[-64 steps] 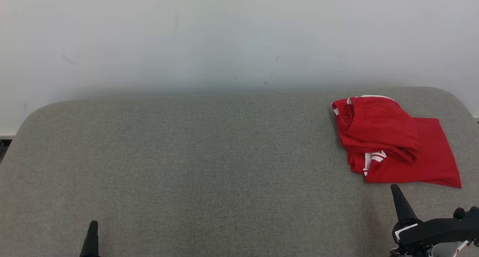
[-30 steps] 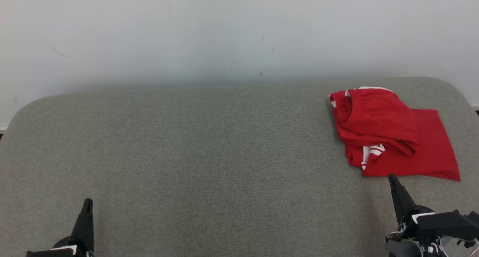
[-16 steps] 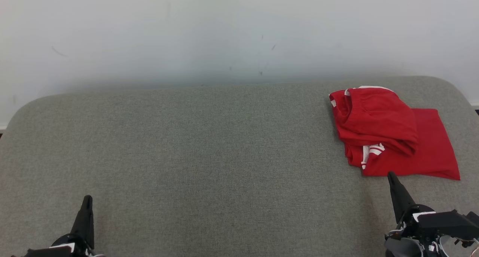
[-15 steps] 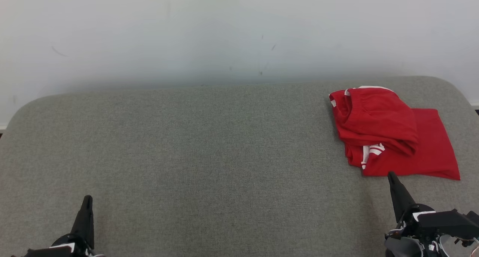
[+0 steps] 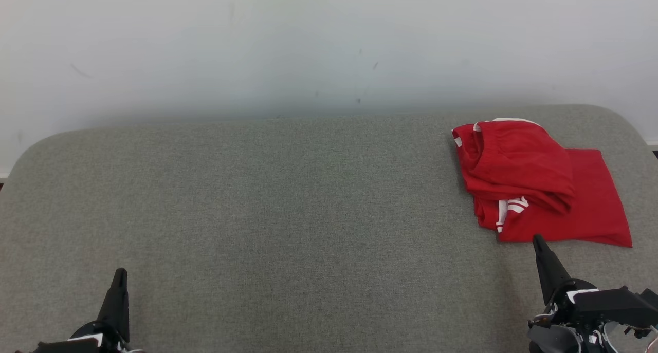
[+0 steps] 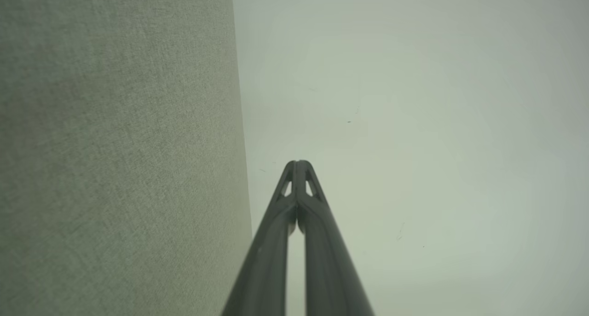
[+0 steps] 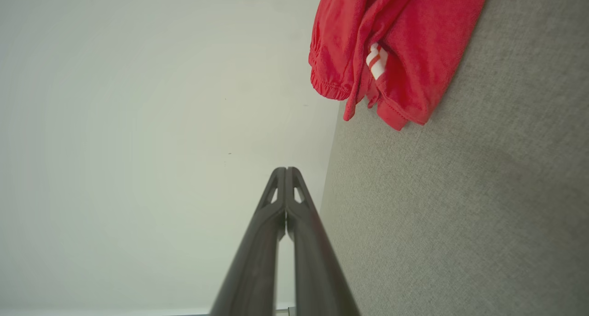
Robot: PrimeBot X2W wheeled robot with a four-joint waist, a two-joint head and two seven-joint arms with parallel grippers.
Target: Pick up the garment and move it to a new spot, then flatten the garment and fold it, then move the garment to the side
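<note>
The red garment [image 5: 534, 183] is seen bunched at the far right of the table [image 5: 288, 214]. Being soft, light and limp, it is best pinched at its near hem. The left tool [image 5: 119, 278] and right tool [image 5: 538, 244] are pressed together, empty.

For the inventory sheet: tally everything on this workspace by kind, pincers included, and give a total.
Red fabric garment with white stripes: 1
Dark long-fingered pincers: 2, the left pincer and the right pincer, both shut
Grey woven-fabric padded surface: 1
Total: 4
</note>
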